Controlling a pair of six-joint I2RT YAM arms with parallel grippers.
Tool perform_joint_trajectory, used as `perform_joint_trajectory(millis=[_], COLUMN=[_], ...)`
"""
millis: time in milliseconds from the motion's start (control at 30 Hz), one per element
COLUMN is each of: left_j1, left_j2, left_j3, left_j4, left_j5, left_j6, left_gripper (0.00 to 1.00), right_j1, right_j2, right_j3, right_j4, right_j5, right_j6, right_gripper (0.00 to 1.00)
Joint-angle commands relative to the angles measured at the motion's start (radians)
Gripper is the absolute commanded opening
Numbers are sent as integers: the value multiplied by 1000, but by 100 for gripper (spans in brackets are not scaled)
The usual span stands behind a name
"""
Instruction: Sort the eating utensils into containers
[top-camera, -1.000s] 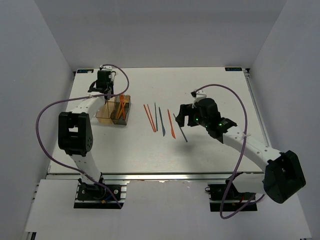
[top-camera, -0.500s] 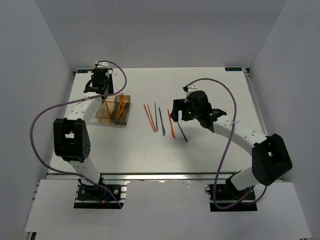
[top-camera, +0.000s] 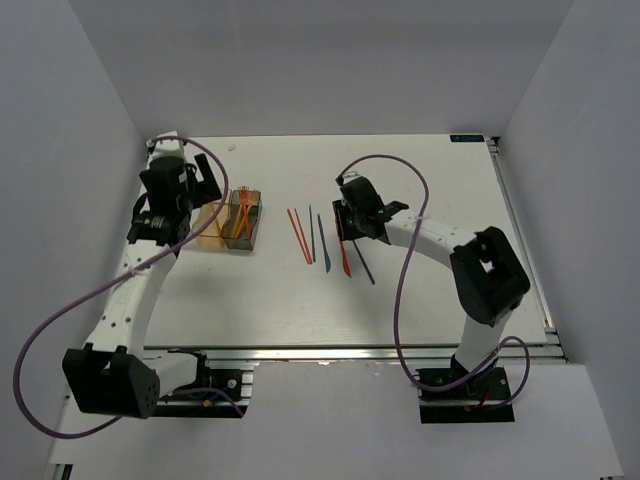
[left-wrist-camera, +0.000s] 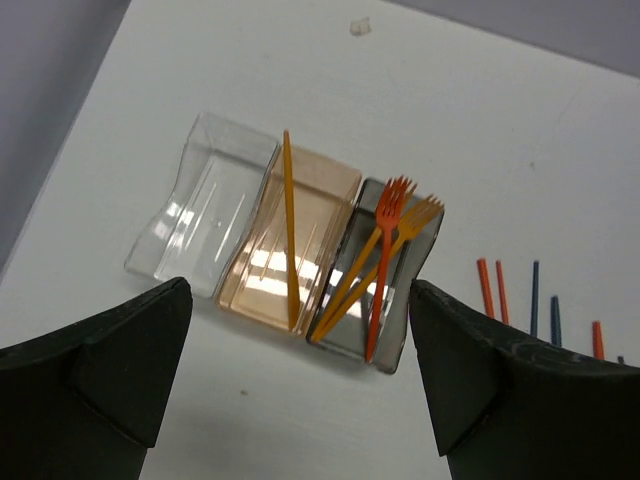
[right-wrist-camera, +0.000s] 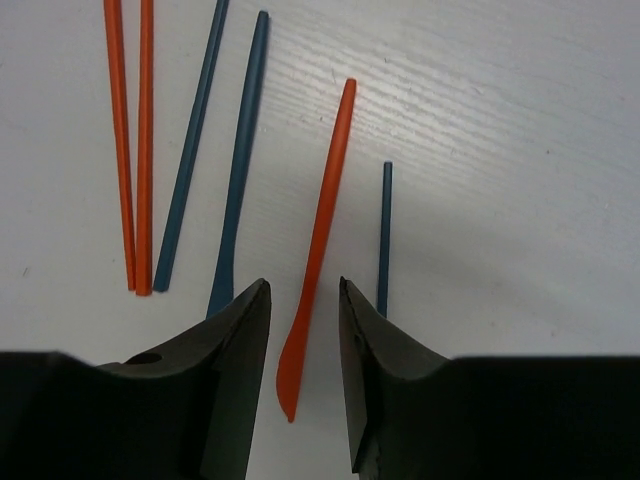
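Six utensils lie loose near the middle of the table (top-camera: 430, 290), and the orange knife (right-wrist-camera: 325, 190) is the one in play. Right gripper (right-wrist-camera: 302, 285) sits low over its handle end with jaws narrowed either side. A slim gap shows on both sides, so no pinch yet.

The blue knife (right-wrist-camera: 240, 150) is at its 9 o'clock and the thin blue stick (right-wrist-camera: 384, 230) at its 3 o'clock, both just beside it, so the fit is tight.

Step, as I read it: picking up the orange knife. Next move probably calls for a full close, a straight lift and a carry toward 9 o'clock, without dragging the neighbours.

Loose count:
- two orange sticks (right-wrist-camera: 130, 150)
- one long blue stick (right-wrist-camera: 190, 140)
- one blue knife
- one orange knife
- one thin blue stick

Three containers (left-wrist-camera: 405, 310) stand in a row at the table's 10 o'clock:
- clear bin (left-wrist-camera: 200, 200): nothing seen inside
- tan bin (left-wrist-camera: 320, 180): one yellow-orange stick (left-wrist-camera: 289, 230)
- dark bin: two forks (left-wrist-camera: 395, 195), maybe a third handle, can't tell

Left gripper (left-wrist-camera: 300, 290) hangs above the bins, jaws spread wide, empty.
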Motion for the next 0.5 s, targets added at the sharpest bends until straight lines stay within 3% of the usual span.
perform_joint_trajectory(millis=[0,300,400,467], left_j1=[0,2,0,0], left_j2=[-75,-78,-78,-78], left_j3=[-110,-119,-121,-119], left_j4=[-4,-4,0,-2], left_j5=[9,27,44,54], left_j6=[-19,-27,-28,-33], left_gripper=[98,98,98,98], right_j1=[7,23,27,35], right_j2=[78,278,290,290], right_j3=[112,229,218,212], right_j4=[-38,-109,-108,-114], right_j5=[49,109,109,127], right_j6=[-30,-26,-13,-9], right_gripper=[39,31,24,10])
